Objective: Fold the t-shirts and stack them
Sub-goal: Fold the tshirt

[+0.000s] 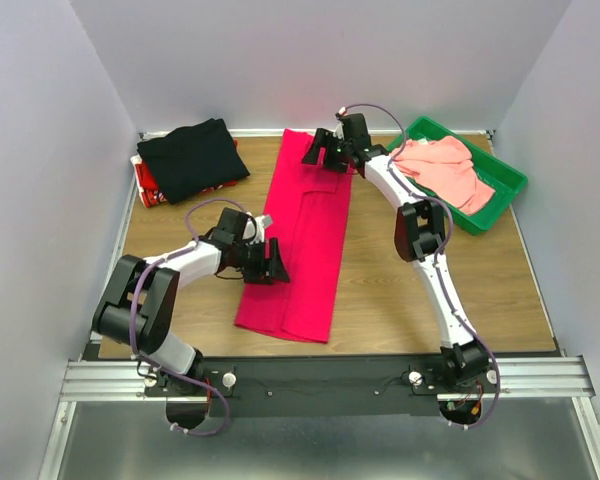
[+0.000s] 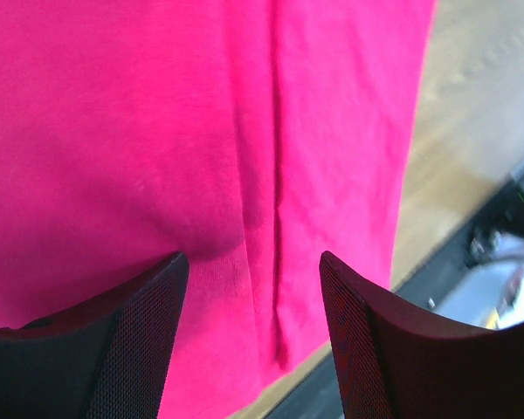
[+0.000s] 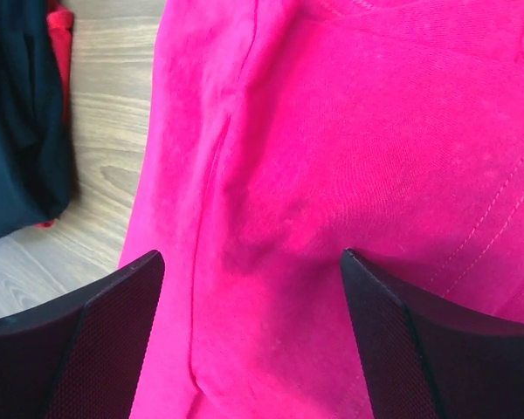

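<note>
- Top view: a magenta shirt (image 1: pixel 300 245) is seen lying as a long narrow strip down the middle of the table (image 1: pixel 400 290), from upper centre to lower centre, with its sides folded in.
- A black shirt (image 1: pixel 192 157) is seen folded at upper left, on top of a red cloth (image 1: pixel 145 182) that shows at its left edge.
- A pink shirt (image 1: pixel 445 170) is seen crumpled in the green tray (image 1: pixel 505 185) at upper right.
- The left gripper (image 1: pixel 270 262) is placed over the left edge of the strip, near its lower end; the right gripper (image 1: pixel 320 150) is placed over its upper end. Finger spread is hard to tell from here.
- Left wrist view: the left gripper (image 2: pixel 253 297) is shown with fingers (image 2: pixel 113 340) spread wide and nothing held. The magenta shirt (image 2: pixel 157 131) fills most of the frame, with a fold line running down its centre. Bare table (image 2: pixel 480 113) is seen at the right.
- Right wrist view: the right gripper (image 3: pixel 253 305) is shown with fingers (image 3: pixel 437 349) spread wide and nothing gripped. The magenta shirt (image 3: pixel 349 157) lies under and between them, with a fold ridge left of centre.
- The black shirt (image 3: pixel 17 113) is seen at the left edge, the red cloth (image 3: pixel 61 26) at top left, and a strip of table (image 3: pixel 96 113) between them and the magenta shirt.
</note>
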Action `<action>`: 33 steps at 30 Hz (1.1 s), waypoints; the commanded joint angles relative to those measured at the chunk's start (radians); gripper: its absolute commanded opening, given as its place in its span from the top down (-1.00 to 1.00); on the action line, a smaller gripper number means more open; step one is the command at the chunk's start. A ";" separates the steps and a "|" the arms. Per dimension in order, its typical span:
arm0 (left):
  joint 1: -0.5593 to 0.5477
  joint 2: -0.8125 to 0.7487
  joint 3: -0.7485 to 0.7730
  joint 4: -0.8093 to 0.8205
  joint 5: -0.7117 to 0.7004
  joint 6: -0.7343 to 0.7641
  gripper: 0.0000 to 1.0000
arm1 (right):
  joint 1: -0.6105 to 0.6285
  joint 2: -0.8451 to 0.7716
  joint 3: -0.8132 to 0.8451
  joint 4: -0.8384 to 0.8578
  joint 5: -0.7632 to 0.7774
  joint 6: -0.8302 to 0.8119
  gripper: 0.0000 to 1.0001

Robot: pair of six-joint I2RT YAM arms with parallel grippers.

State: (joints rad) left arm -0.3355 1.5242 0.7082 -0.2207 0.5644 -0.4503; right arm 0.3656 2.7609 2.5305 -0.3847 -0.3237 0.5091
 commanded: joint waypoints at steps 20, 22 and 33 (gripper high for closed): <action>-0.091 -0.016 0.258 -0.196 -0.211 0.082 -0.44 | -0.010 -0.319 -0.250 -0.102 0.043 -0.176 -0.88; -0.086 -0.033 0.258 -0.255 -0.330 0.062 -0.44 | -0.008 -0.423 -0.365 -0.102 0.049 -0.182 -0.88; -0.080 -0.121 0.160 -0.424 -0.457 0.007 -0.44 | 0.088 -0.983 -1.174 -0.256 0.023 -0.095 -0.72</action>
State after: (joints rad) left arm -0.4191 1.4384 0.9142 -0.5617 0.1749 -0.4313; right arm 0.3820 1.8042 1.5162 -0.4988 -0.2810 0.3855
